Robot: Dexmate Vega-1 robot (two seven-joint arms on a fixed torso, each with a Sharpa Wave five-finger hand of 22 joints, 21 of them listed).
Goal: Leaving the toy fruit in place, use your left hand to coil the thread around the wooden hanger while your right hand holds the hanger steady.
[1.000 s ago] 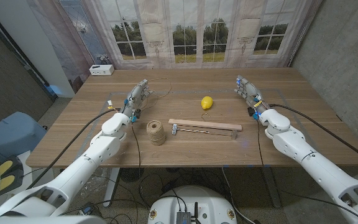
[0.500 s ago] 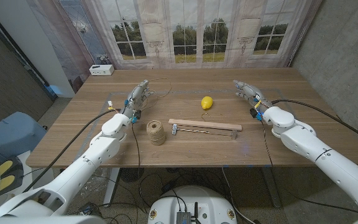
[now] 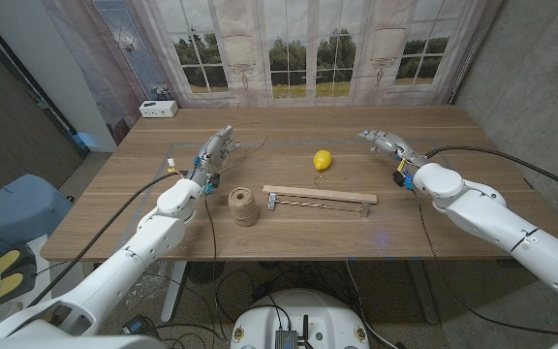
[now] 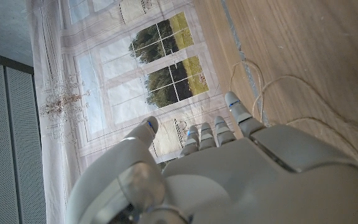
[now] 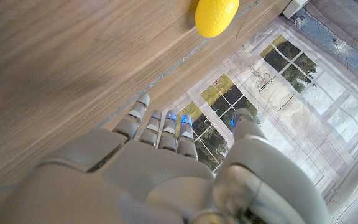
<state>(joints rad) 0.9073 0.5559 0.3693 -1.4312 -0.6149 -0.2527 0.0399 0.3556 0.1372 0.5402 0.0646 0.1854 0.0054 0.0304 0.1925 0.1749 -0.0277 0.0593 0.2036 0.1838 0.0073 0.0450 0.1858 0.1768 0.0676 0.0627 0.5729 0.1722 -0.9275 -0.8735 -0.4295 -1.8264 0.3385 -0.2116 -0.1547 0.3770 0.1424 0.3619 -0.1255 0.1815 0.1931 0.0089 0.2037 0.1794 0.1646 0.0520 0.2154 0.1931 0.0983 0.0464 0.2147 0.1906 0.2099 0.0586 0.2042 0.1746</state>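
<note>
The loose thread (image 3: 250, 136) is thin and hard to follow in the head view; the left wrist view shows it more plainly as pale loops (image 4: 272, 93) lying on the table (image 3: 453, 208) just beyond the left hand's fingertips (image 4: 232, 102). Whether those fingertips touch it cannot be told. The left hand (image 3: 213, 153) holds nothing, its fingers extended and slightly apart. The right hand (image 3: 387, 145) is likewise released, fingers stretched out toward the toy fruit (image 3: 323, 160), a yellow lemon that lies apart from them. The wooden hanger (image 3: 319, 197) lies flat with its long axis across the table, from one arm's side to the other, nearer the robot than both sets of fingers and untouched. A spool of twine (image 3: 243, 206) stands upright just beside the hanger's end on the left hand's side.
</note>
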